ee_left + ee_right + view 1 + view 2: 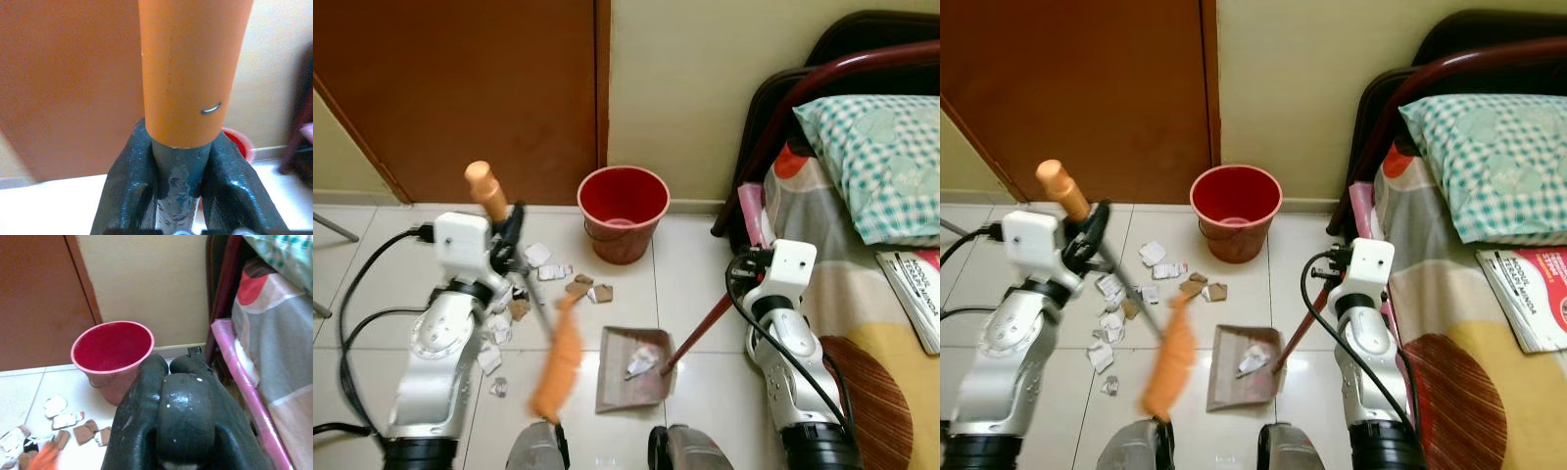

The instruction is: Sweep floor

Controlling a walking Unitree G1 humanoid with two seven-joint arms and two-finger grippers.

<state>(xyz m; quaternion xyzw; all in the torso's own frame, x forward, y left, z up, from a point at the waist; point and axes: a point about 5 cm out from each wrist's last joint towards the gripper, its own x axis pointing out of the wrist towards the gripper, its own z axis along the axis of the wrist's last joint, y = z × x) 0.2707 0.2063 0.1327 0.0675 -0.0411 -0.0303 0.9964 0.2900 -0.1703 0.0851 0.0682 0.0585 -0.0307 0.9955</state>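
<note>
Left pincer (509,240) clamped on broom (558,357), mid-left, angled to push scraps (553,272) into dustpan (631,367); right pincer (744,274) clamped on its handle, steadying; bucket (623,211) above

Head views look down; wrists share bucket (113,352).

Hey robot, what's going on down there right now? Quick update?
Left gripper shut on broom. Right gripper shut on dustpan handle. One scrap in pan; paper scraps on tiles left of it. Red bucket by wall.
</note>
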